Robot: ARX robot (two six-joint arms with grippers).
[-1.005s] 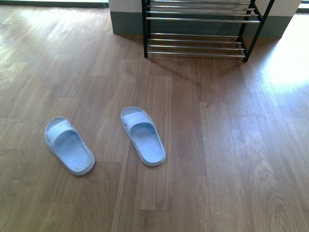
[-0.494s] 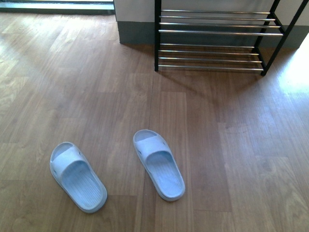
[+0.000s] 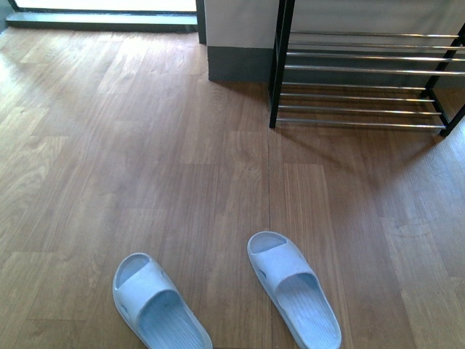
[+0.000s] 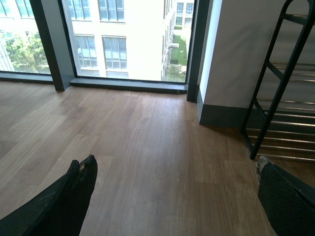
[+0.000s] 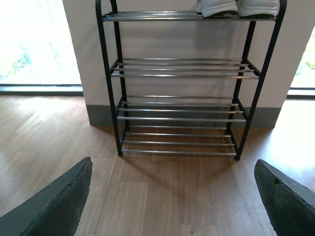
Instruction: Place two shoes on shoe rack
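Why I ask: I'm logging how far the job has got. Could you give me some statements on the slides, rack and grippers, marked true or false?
1. The left slide and the right slide lie on the wooden floor, apart from each other. True.
2. The shoe rack has a bare top tier. False: white-soled shoes stand on it.
3. The left gripper grips a slide. False: it is open and empty.
4. The right gripper is open. True.

Pale blue left slipper (image 3: 158,307) and right slipper (image 3: 294,287) with ribbed footbeds, against a brown wood-grain floor (image 3: 145,145); shoe rack (image 5: 182,118) with black side frames and shiny chrome bars; white wall (image 5: 182,39) above a grey skirting (image 3: 236,64).
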